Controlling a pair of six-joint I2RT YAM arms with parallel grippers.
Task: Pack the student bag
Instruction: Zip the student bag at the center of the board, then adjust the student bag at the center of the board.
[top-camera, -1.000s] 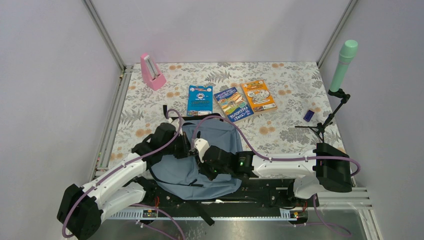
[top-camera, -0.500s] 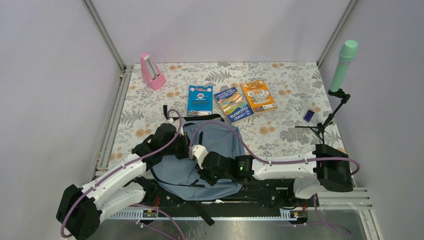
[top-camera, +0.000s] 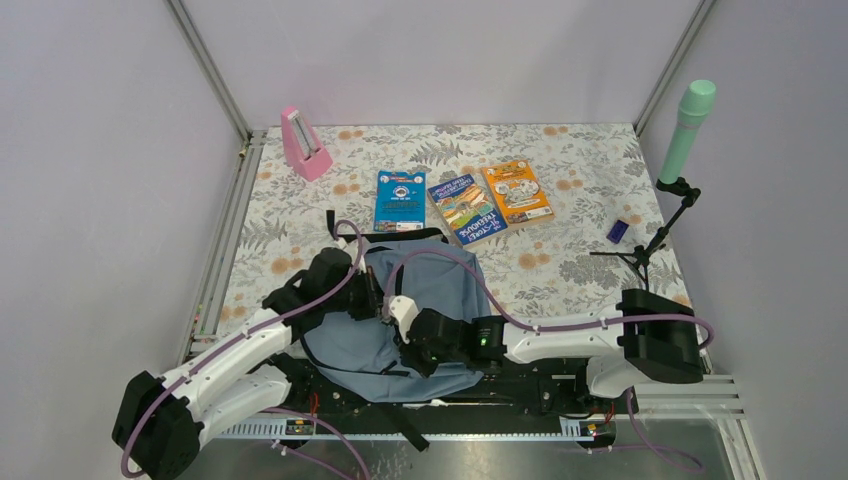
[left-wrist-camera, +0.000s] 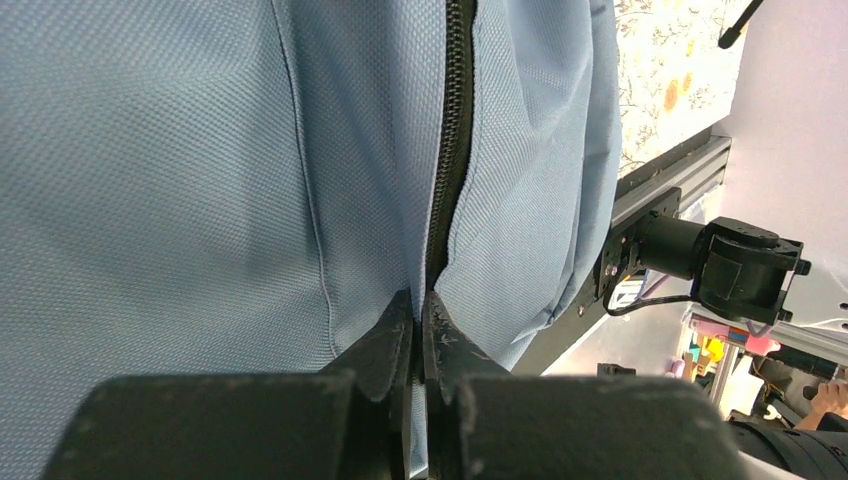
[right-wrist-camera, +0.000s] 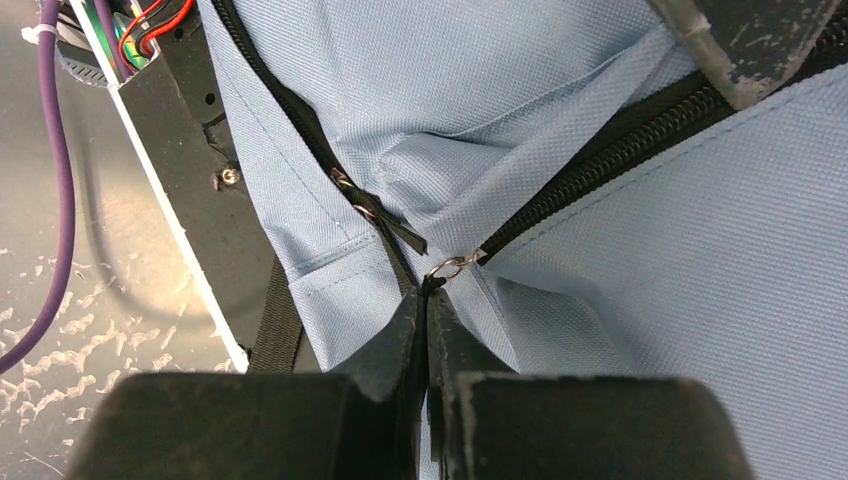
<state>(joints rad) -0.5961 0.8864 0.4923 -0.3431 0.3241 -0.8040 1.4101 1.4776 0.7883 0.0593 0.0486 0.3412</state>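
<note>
1. Camera overhead gives you the student bag (top-camera: 440, 280) lying flat at the near edge of the desk (top-camera: 580, 170). Both arms meet over its middle, but the fingers are too small to read there.
2. Only the left wrist view shows your left hand (left-wrist-camera: 420, 318) clenched on the bag's fabric, right at the zipper (left-wrist-camera: 452, 130).
3. Only the right wrist view shows your right hand (right-wrist-camera: 428, 308) clenched on the zipper pull (right-wrist-camera: 447, 267), with its metal ring just beyond the fingertips.
</note>
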